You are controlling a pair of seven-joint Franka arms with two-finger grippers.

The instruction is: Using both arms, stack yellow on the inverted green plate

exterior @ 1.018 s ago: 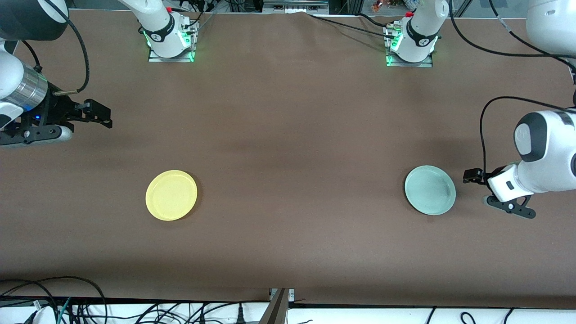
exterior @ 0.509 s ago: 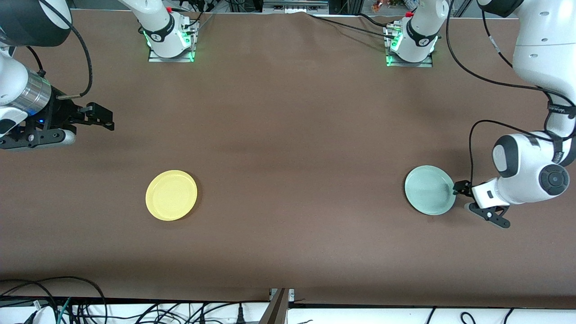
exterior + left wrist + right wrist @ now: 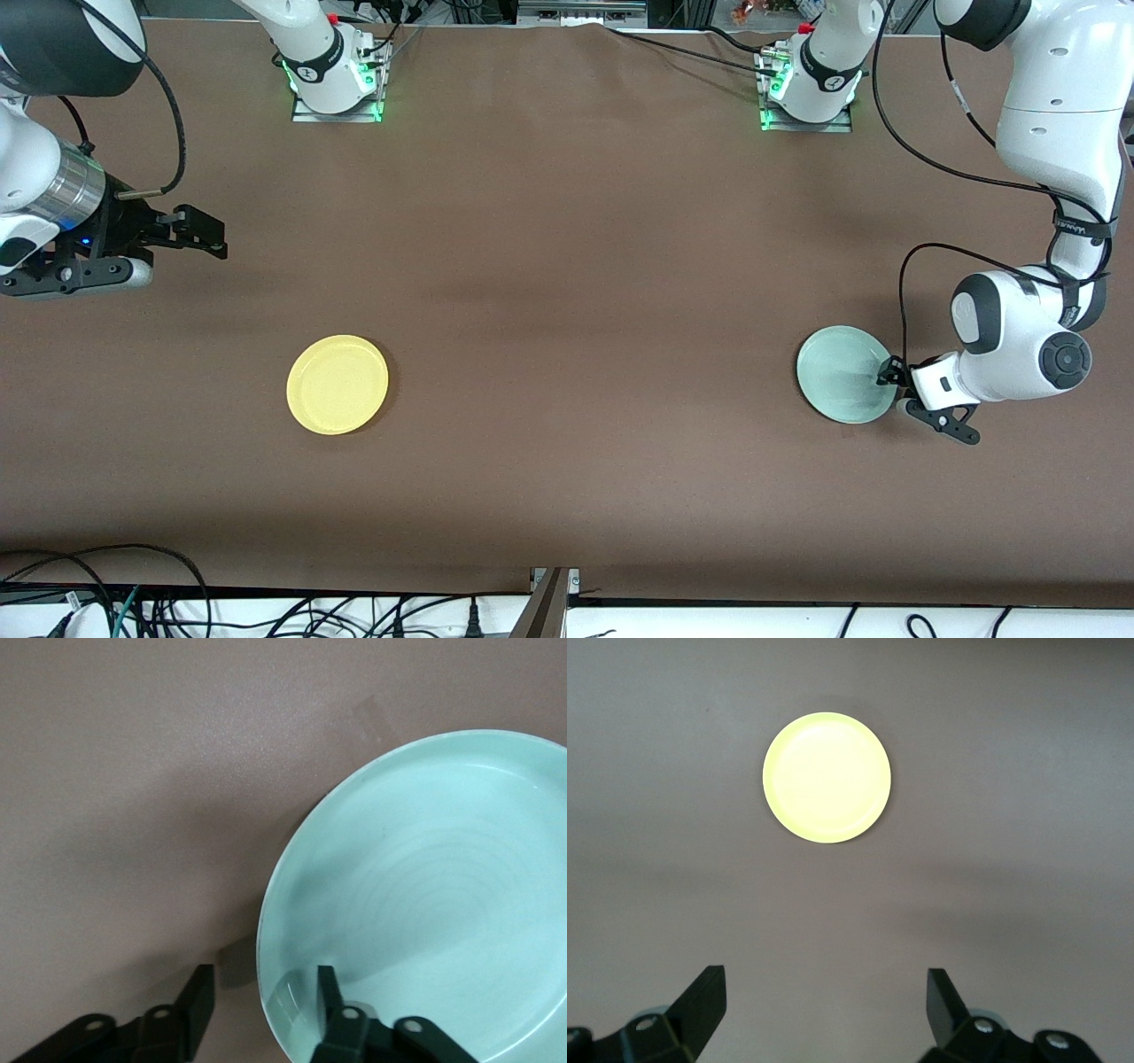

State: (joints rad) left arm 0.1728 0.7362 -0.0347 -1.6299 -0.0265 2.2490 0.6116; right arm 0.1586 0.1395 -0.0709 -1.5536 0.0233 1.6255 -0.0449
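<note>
The pale green plate (image 3: 842, 374) lies hollow side up on the brown table toward the left arm's end. My left gripper (image 3: 889, 379) is low at the plate's rim and open. In the left wrist view the gripper (image 3: 264, 979) straddles the rim of the green plate (image 3: 425, 904), one finger over its inside and one outside over the table. The yellow plate (image 3: 337, 384) lies hollow side up toward the right arm's end. My right gripper (image 3: 211, 241) hangs open and empty over bare table. The right wrist view shows this gripper (image 3: 824, 981) well apart from the yellow plate (image 3: 827, 777).
The two arm bases (image 3: 335, 75) (image 3: 808, 84) with green lights stand along the table's edge farthest from the front camera. Cables (image 3: 106, 594) lie below the table's near edge. A wide stretch of brown table (image 3: 585, 354) separates the plates.
My left gripper has moved in toward the green plate, from beside it to straddling its rim. My right gripper has barely shifted. Both plates lie where they were.
</note>
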